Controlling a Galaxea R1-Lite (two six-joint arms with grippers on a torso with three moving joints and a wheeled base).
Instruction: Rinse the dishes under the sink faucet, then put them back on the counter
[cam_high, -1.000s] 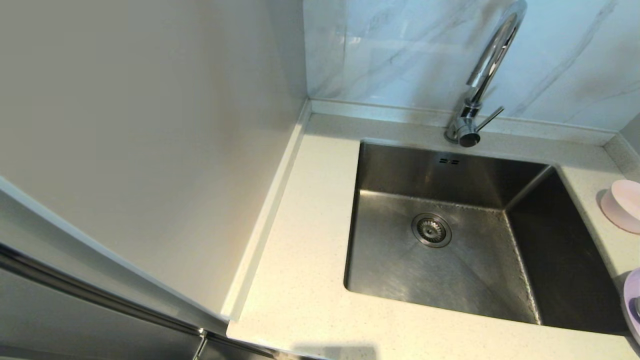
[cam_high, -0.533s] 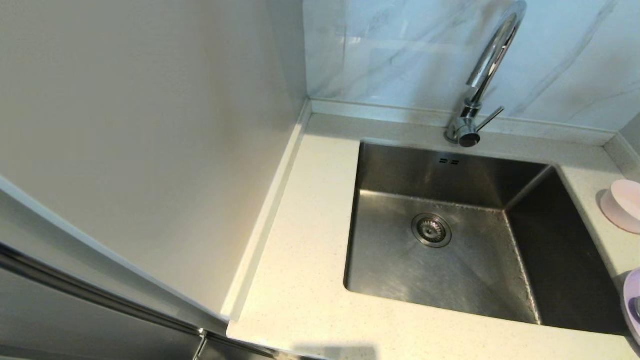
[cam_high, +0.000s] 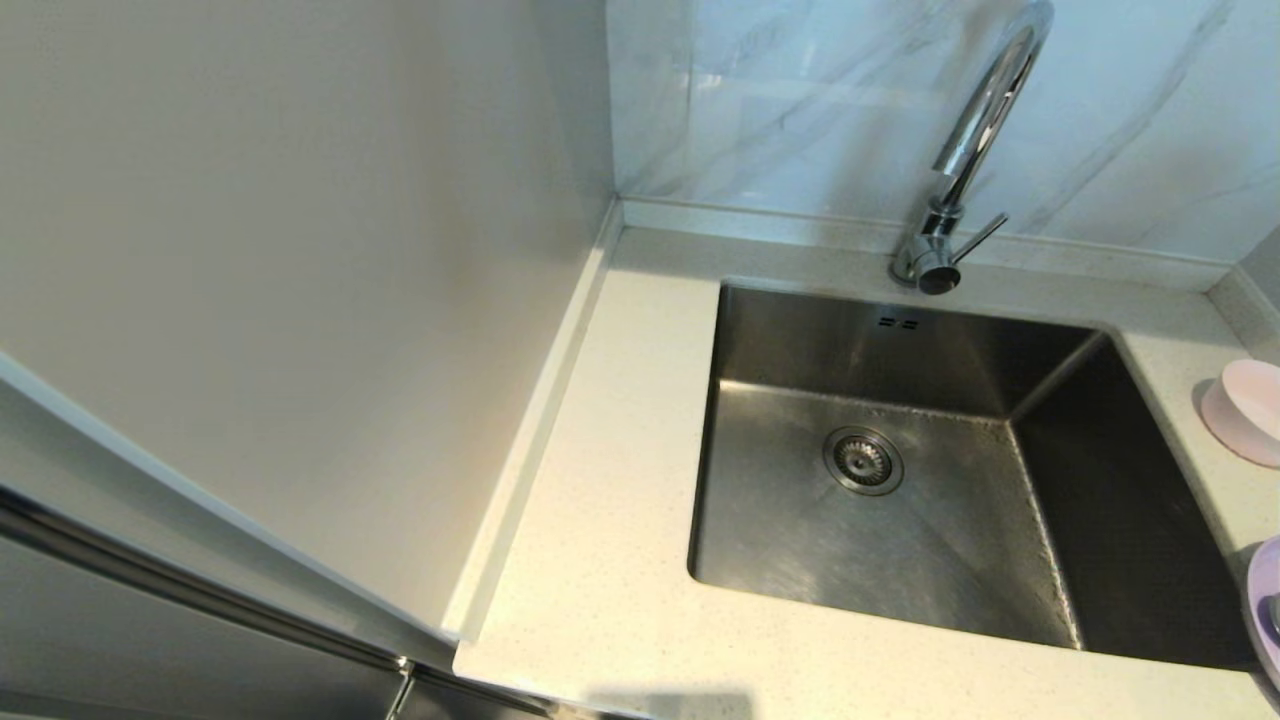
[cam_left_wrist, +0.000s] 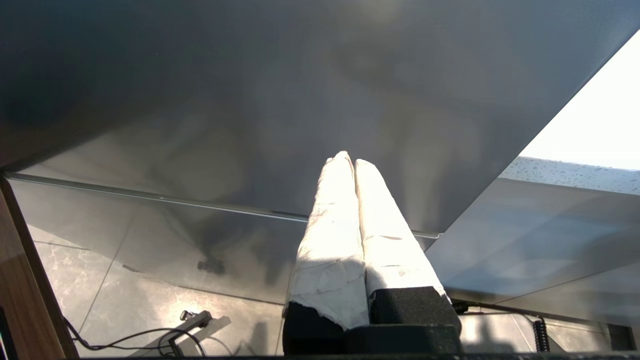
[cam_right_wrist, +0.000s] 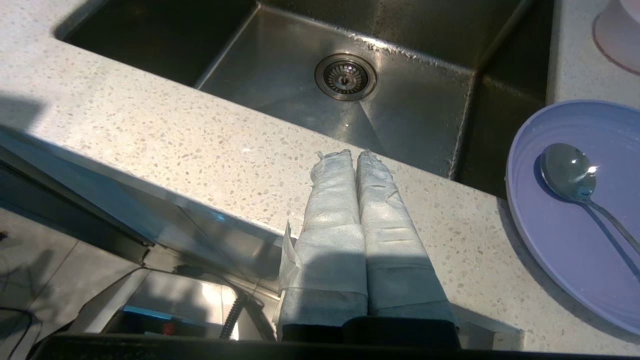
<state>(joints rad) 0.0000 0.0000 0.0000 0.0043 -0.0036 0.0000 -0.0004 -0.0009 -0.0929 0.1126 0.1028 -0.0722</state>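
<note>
The steel sink (cam_high: 790, 520) lies empty, its drain strainer (cam_high: 863, 460) near the middle, and the chrome sink faucet (cam_high: 965, 150) rises behind it. On the speckled counter (cam_high: 600, 560) to the sink's right stand a pale pink bowl (cam_high: 1248, 408) and a lavender plate (cam_right_wrist: 575, 235) with a silver spoon (cam_right_wrist: 572, 175) lying on it. My right gripper (cam_right_wrist: 354, 154) hangs shut and empty over the counter's front edge, left of the plate. My left gripper (cam_left_wrist: 347, 159) is shut and empty, down in front of a grey cabinet face. Neither arm shows in the head view.
A plain wall (cam_high: 300, 250) closes off the counter's left side and a marbled panel (cam_high: 800, 90) stands behind the faucet. Below the counter's front edge are grey cabinet fronts (cam_left_wrist: 200, 100), a tiled floor (cam_left_wrist: 125, 310) and a loose cable (cam_left_wrist: 130, 337).
</note>
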